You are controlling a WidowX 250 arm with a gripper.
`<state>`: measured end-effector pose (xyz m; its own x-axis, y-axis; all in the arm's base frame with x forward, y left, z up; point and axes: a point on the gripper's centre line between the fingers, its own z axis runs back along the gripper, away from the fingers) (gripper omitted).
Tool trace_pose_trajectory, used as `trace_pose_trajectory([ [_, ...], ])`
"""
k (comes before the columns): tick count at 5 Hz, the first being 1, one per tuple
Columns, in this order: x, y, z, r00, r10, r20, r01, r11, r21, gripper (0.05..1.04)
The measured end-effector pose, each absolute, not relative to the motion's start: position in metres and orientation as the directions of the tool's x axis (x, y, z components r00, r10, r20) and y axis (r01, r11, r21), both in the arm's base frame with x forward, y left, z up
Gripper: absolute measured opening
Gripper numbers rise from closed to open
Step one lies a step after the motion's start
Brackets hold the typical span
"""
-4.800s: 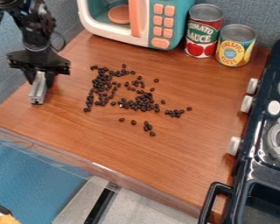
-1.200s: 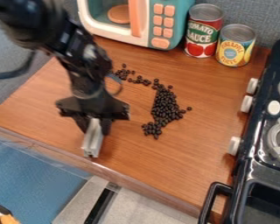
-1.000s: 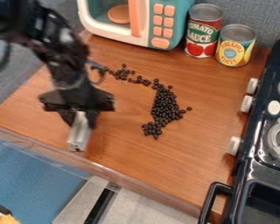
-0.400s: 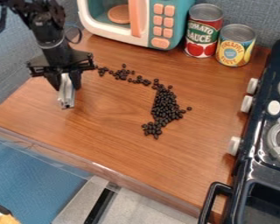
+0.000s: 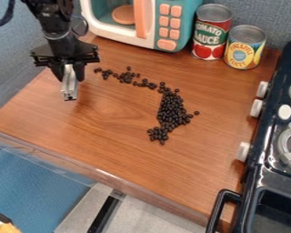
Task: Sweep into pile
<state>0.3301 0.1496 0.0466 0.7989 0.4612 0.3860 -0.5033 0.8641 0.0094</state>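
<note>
Silvery bar (image 5: 69, 86) clamped btwn blk gripper (image 5: 67, 73) fingers, slightly apart

You are looking at a brightly lit scene, with soft, fairly even light spreading over the wooden counter (image 5: 120, 148). Its surface is giving you a mild satin sheen, and its front edge, between six and nine o'clock, is catching a pale streak of glare while running straight. Toward twelve o'clock, the toy microwave's (image 5: 114, 35) white frame is reflecting strongly, and at one o'clock the metal lids of the red can (image 5: 210, 38) and the yellow can (image 5: 244, 52) are shining softly. At ten o'clock you are seeing light glinting on the metal piece (image 5: 69, 83). Around three o'clock, the dark stove (image 5: 268, 150) is absorbing much of the light, while its pale burner rings are picking up highlights.
</note>
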Motion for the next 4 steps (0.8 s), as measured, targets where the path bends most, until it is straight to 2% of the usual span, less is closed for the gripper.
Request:
trace_pose_trajectory([
  [1,0.336,0.154,0.043,0.818,0.358,0.451,-0.444,0.891,0.098,0.394],
  [2,0.339,0.162,0.03,0.836,0.281,0.472,-0.408,0.892,0.192,0.394],
  [3,0.345,0.168,0.023,0.859,0.212,0.466,-0.359,0.899,0.251,0.394],
  [4,0.358,0.173,0.022,0.875,0.148,0.461,-0.298,0.915,0.272,0.394],
])
